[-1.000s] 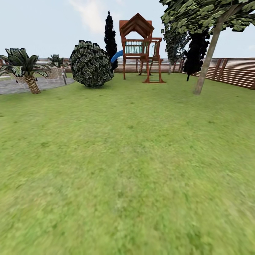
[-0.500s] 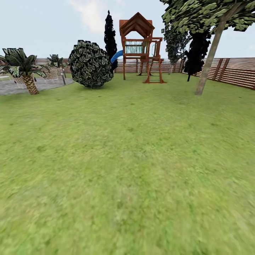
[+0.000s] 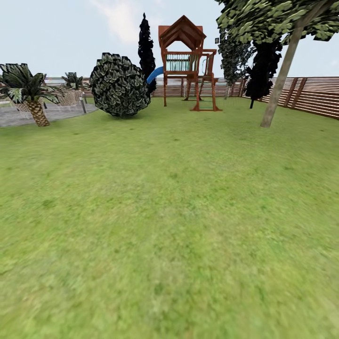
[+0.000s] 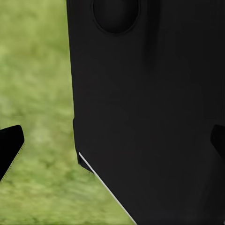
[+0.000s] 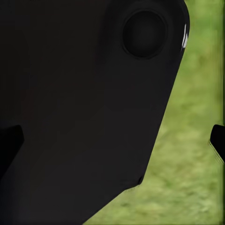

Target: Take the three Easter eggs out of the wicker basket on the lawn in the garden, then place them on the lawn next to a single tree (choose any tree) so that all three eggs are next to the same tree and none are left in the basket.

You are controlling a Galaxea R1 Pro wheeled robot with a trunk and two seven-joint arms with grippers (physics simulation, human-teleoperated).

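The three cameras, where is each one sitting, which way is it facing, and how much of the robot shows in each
Head view: on the robot's head, facing forward across the lawn toward a round bush, a wooden play tower, the tree and a slatted fence.
Left wrist view: near the left gripper, aimed down at grass past a black robot panel; dark fingertips at both edges.
Right wrist view: near the right gripper, the same, behind its black panel.
Shared: both wrist views show grass, the lawn in the head view.

Open lawn (image 3: pixel 169 212) ahead, seemingly unobstructed
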